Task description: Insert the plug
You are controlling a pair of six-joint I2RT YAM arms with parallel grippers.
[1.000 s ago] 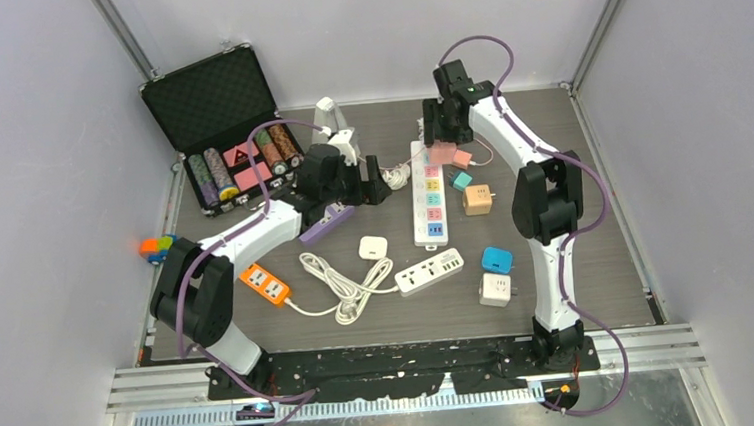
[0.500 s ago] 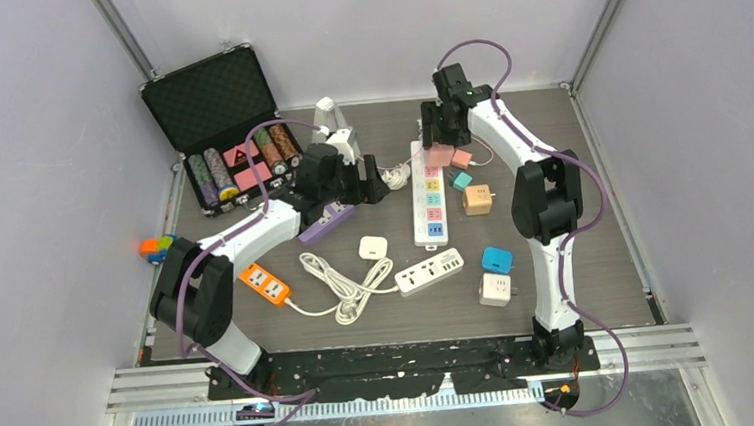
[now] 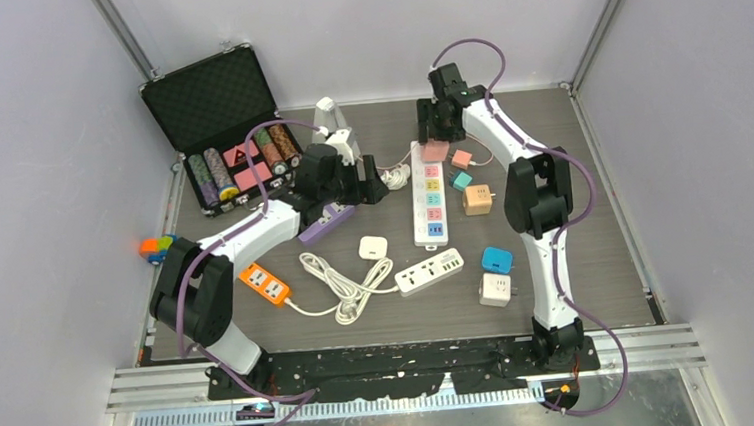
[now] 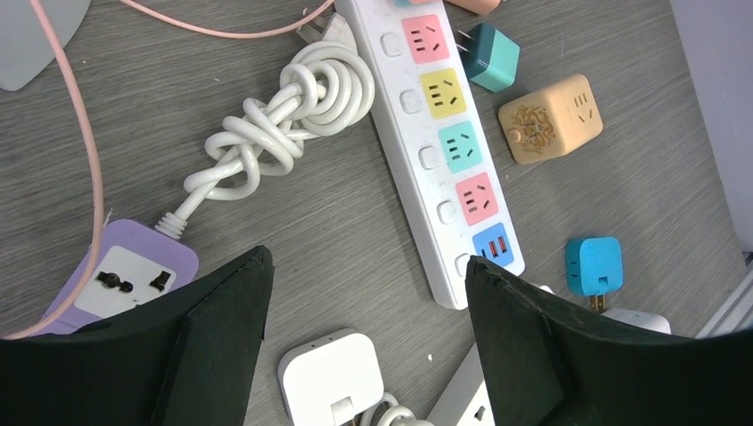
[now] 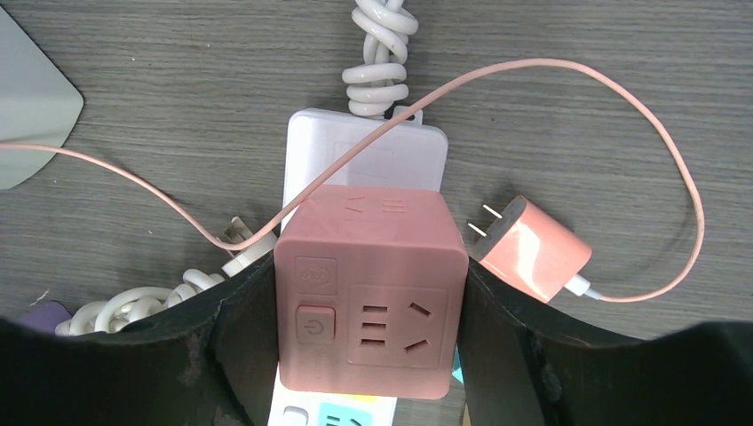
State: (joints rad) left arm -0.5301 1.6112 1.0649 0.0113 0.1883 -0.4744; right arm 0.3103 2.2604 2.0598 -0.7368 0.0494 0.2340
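Right arm reaches to the far middle of the grey wood-grain worktop (image 5: 178, 53). Right gripper (image 5: 368, 351) has its fingers (image 5: 226, 355) clamped on the two opposite sides of the pink cube-shaped plastic socket adapter (image 5: 368, 284), whose socket face and power button point up at the wrist camera. The adapter sits directly over the far end of the long white power strip with coloured sockets (image 4: 444, 169); cannot tell whether its prongs are seated in the strip. Just to one side of the adapter lies a pink two-prong plug (image 5: 533, 248), prongs pointing toward the adapter and close to it, with its thin pink cable (image 5: 622, 98) looping across the worktop and over the strip's end. Left gripper (image 4: 366, 266) hangs above the worktop with its fingers (image 4: 213, 337) wide apart and nothing between them. Below it are a purple socket strip (image 4: 133, 280), joined to a knotted white cord (image 4: 284, 115), and a white square adapter (image 4: 333, 377). On the strip's other side lie a teal adapter (image 4: 488, 55), a tan cube adapter (image 4: 550, 118) and a blue adapter (image 4: 593, 264), each apart from the strip.
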